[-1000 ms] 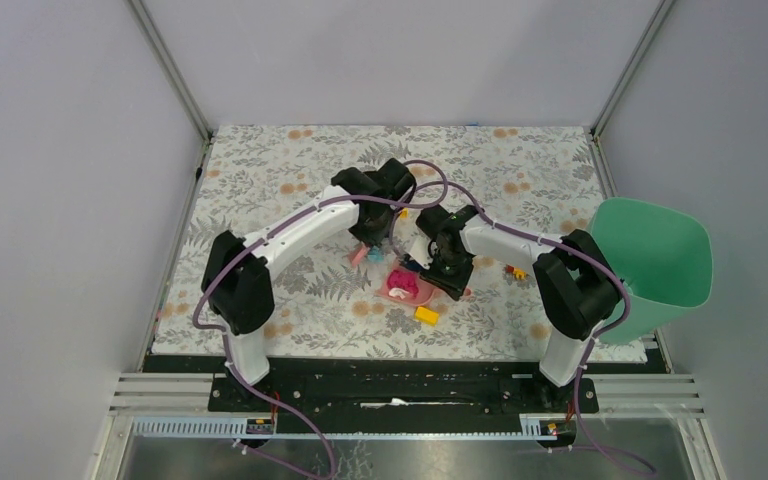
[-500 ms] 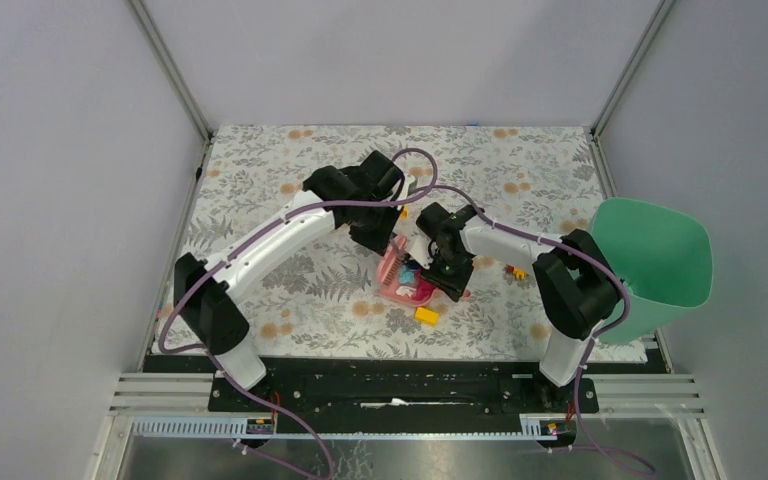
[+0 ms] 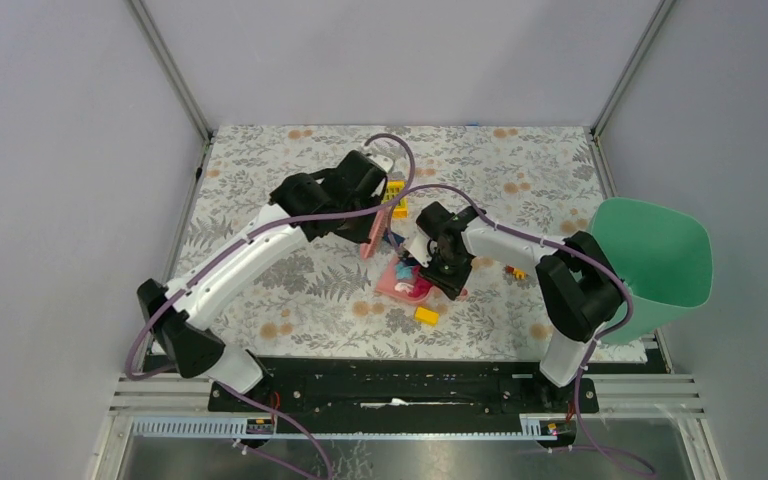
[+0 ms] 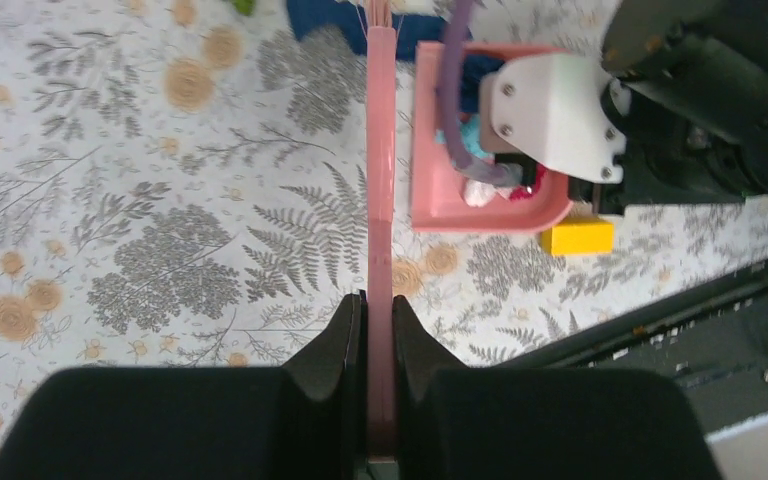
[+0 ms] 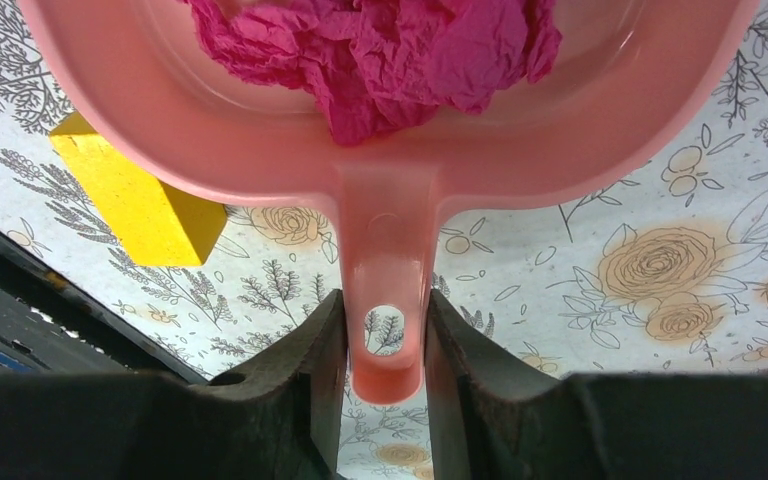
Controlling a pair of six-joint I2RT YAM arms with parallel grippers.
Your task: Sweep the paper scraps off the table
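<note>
While right hand [image 5: 385, 335] grips dustpan [image 5: 210, 135], paper scraps [image 5: 390, 50] inside.

The pan [image 5: 260, 125] is smooth, glossy pink plastic; the scraps [image 5: 380, 50] are crinkled matt paper; the block [image 5: 130, 200] is smooth plastic.

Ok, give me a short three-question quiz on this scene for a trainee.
1. True or false: the right gripper is shut on the handle of the dustpan holding magenta paper scraps.
2. Fill in: the left gripper grips the pink ____.
3. The yellow block lies: A in the dustpan; B on the table beside it; C in the left gripper.
Key: 1 true; 2 brush; 3 B.
</note>
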